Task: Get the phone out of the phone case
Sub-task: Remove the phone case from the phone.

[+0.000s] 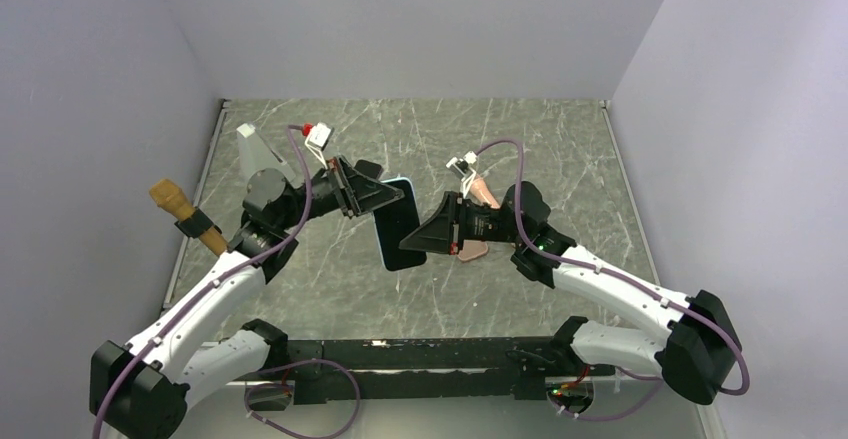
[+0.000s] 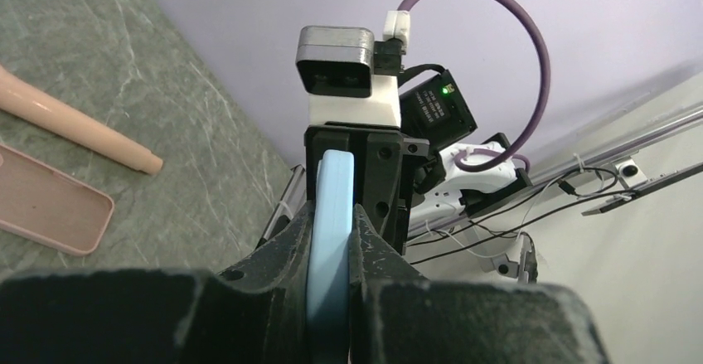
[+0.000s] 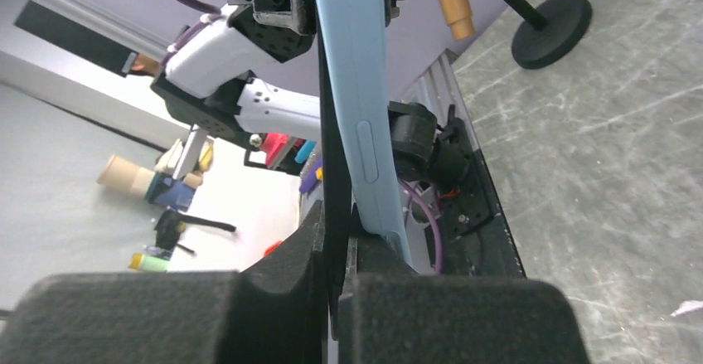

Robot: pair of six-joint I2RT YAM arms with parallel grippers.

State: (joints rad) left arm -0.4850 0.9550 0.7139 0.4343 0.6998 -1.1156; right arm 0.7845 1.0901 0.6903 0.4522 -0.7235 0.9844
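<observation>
both grippers are clenched on the phone (image 1: 400, 221), held in mid-air over the table (image 1: 560, 149). left gripper (image 1: 380, 197) pinches its far end, right gripper (image 1: 418, 240) the near end. in both wrist views the light-blue phone sits edge-on btwn the fingers. the pink phone case (image 1: 473, 250) lies open side up on the table under the right arm, apart from the phone, w/ a pink rod (image 1: 486, 193) near it.

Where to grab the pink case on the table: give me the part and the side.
The pink case lies flat, open side up, so only its rim stands proud. Likely best: pinch a long side wall from above, one finger inside, one outside.
</observation>
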